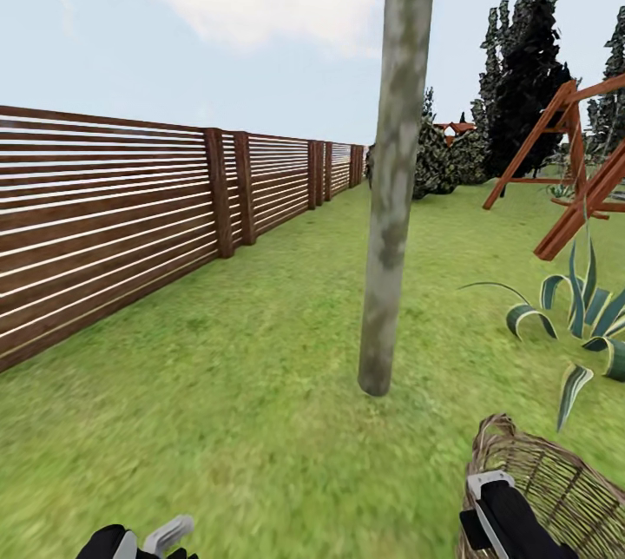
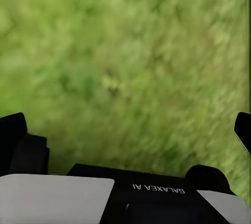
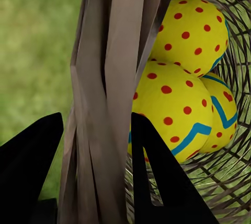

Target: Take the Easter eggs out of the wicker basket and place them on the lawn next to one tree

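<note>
The tree, a slim grey-green trunk, rises from the lawn straight ahead. The wicker basket is at the lower right, close to the trunk's base. My right gripper is at its near rim. In the right wrist view the fingers straddle the braided rim, with the right gripper shut on it. Three Easter eggs lie inside the basket: one, a second and a third partly behind it. My left gripper hangs open over bare grass.
A brown slat fence runs along the left. A wooden swing frame and a spiky striped plant stand to the right, just beyond the basket. Dark columnar trees and a bush are far back. Open grass lies left of the trunk.
</note>
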Robot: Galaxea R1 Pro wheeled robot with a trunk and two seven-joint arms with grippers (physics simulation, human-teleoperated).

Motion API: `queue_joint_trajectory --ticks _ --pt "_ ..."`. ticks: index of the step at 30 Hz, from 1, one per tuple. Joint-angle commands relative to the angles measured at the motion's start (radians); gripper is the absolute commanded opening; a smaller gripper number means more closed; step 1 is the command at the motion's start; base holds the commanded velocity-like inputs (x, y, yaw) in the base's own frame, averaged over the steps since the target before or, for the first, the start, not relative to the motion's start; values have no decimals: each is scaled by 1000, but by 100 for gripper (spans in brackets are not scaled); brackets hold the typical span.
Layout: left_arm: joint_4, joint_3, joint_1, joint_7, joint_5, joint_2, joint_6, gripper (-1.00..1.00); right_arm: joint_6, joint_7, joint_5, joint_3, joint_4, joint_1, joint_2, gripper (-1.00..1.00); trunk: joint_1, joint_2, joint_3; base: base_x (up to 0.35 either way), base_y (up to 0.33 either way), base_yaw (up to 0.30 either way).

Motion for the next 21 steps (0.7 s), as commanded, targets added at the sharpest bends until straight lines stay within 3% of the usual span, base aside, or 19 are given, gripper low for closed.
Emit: queue_joint_trajectory --ticks 1,9,21 --pt "-1 3 -1 -5 -4 0 4 100 6 0 20 3 -1 -1 -1 -100 0 0 -1 333 82 0" --pt "-1 4 -1 -5 -6 -8 4 100 6 0 19 3 0 -1 -1 -100 0 0 -1 335 18 -115" --pt "-1 4 -1 -5 -6 -8 4 100 6 0 19 3 0 -1 -1 -100 0 0 -1 337 0 -3"
